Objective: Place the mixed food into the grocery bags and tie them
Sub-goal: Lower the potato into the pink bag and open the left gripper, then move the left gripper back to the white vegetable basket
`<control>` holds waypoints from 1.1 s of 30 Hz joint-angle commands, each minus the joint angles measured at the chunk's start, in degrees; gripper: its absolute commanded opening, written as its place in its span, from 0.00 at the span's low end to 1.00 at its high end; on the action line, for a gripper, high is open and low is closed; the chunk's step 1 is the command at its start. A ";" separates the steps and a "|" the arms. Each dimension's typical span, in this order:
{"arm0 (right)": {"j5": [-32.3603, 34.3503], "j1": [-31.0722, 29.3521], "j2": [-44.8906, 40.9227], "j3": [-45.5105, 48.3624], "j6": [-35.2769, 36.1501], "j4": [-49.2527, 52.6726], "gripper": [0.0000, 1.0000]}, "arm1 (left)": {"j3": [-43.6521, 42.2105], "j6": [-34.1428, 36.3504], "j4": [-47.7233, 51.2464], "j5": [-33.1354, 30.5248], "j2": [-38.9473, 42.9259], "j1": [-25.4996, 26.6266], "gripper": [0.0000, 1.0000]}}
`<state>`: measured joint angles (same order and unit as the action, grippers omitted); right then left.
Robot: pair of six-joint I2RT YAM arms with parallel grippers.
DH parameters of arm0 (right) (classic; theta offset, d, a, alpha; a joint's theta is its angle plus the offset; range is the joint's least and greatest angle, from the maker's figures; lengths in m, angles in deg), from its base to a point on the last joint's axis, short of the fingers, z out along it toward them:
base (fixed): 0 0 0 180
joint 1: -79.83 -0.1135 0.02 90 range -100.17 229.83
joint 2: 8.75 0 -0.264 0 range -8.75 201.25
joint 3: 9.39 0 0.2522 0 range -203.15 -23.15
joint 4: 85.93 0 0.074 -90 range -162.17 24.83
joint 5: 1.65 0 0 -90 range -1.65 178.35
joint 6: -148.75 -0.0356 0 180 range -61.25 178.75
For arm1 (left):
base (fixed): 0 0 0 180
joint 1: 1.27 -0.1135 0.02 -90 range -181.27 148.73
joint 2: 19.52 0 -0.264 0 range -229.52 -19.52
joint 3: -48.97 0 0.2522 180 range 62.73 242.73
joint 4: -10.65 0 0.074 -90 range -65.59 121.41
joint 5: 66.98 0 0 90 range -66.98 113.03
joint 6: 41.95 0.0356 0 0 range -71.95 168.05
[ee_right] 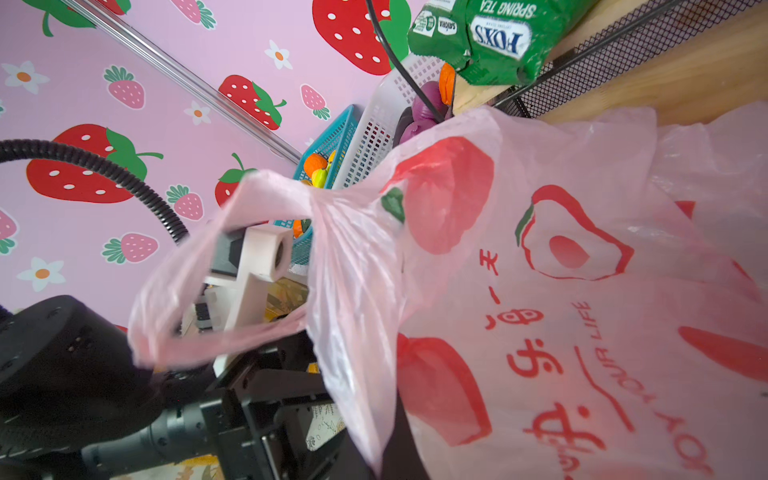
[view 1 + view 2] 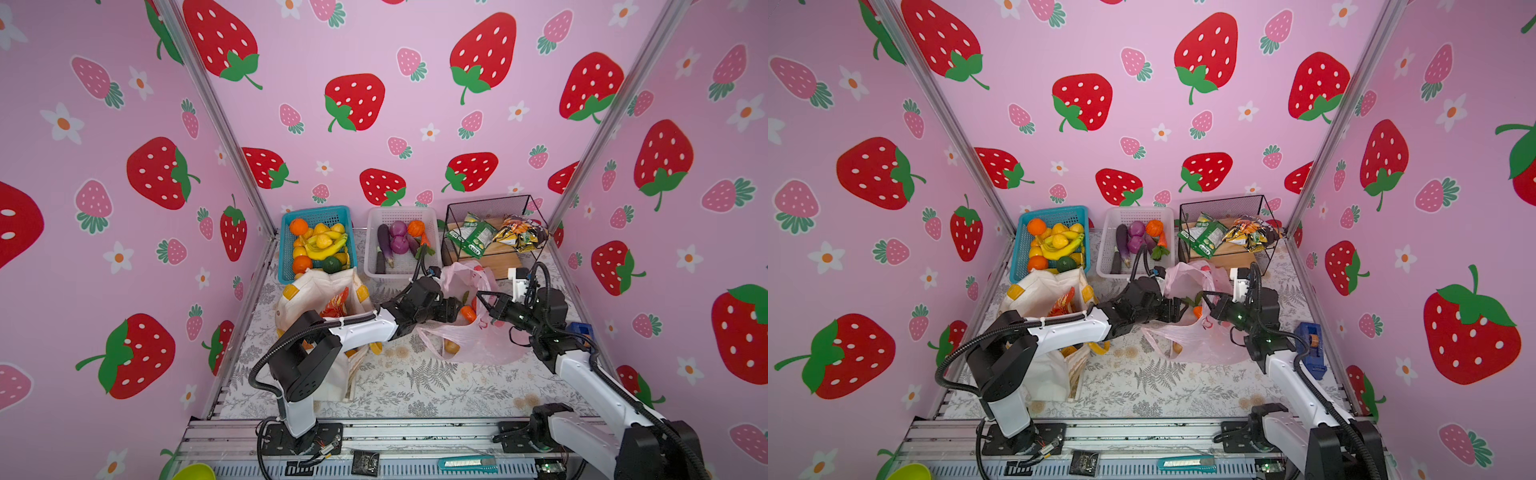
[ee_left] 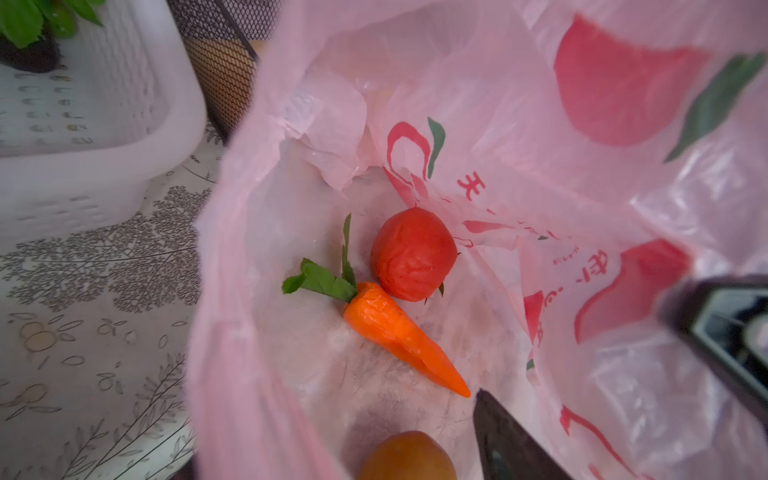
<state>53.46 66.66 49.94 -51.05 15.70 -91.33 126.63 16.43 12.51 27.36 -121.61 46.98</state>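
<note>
Nearest on the worktop (image 2: 415, 386), the canvas tote (image 2: 316, 291) stands open with one red-orange snack packet (image 2: 336, 305) inside, not tied. Beside it lies the pink plastic bag (image 2: 478, 345), its rim pinched by the closed right gripper (image 2: 482, 297). The left gripper (image 2: 455, 309) hangs over the mouth, jaws wide and empty. A carrot (image 3: 399, 332), tomato (image 3: 411, 253) and potato (image 3: 407, 457) lie loose inside. Farthest, the white basket (image 2: 374, 266) holds eggplants (image 2: 383, 241), and the wire basket (image 2: 486, 201) holds green packets (image 2: 471, 237) and yellow packets (image 2: 519, 235). Assessment: packing part done, both ties outstanding.
</note>
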 commanded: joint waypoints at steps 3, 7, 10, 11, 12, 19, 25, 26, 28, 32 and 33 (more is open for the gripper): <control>0.48 2.80 0.52 -1.73 2.15 -0.06 0.00 | -4.25 6.35 5.46 8.09 6.86 -1.98 0.76; 0.12 5.08 1.18 -2.05 2.77 0.00 0.00 | -4.26 12.86 12.13 8.40 12.53 -3.44 0.73; 0.44 5.35 1.48 -2.08 3.18 -0.31 0.00 | -2.77 14.83 15.59 4.04 16.10 -4.59 0.71; 0.43 5.35 1.55 -1.91 3.02 -0.58 0.00 | -1.89 14.67 16.33 -0.18 16.91 -5.13 0.71; 0.42 5.35 1.68 -1.70 2.90 -1.01 0.00 | -0.53 14.70 17.21 -3.54 17.21 -5.60 0.71; 0.12 5.30 1.25 -1.08 3.22 -1.64 0.00 | 22.74 21.10 39.46 -18.04 3.73 -11.36 0.70; -0.29 5.35 1.91 -0.80 4.25 -2.05 0.00 | 38.69 25.16 48.59 -24.34 -9.27 -16.76 0.65; -0.34 5.35 2.04 -0.75 4.38 -2.19 0.00 | 41.26 25.62 49.77 -24.67 -11.38 -17.40 0.64; -0.52 5.35 2.11 -0.25 4.38 -2.79 0.00 | 46.75 26.27 52.50 -25.14 -16.09 -18.30 0.61; -0.56 5.35 2.03 0.57 4.29 -3.73 0.00 | 58.46 27.63 58.74 -26.59 -26.25 -19.40 0.57; -0.68 5.35 1.95 0.80 4.20 -3.94 0.00 | 61.64 27.83 60.56 -26.90 -28.73 -19.72 0.56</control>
<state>53.33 71.75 51.82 -51.09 19.42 -92.82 181.25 42.02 64.57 3.36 -146.48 27.33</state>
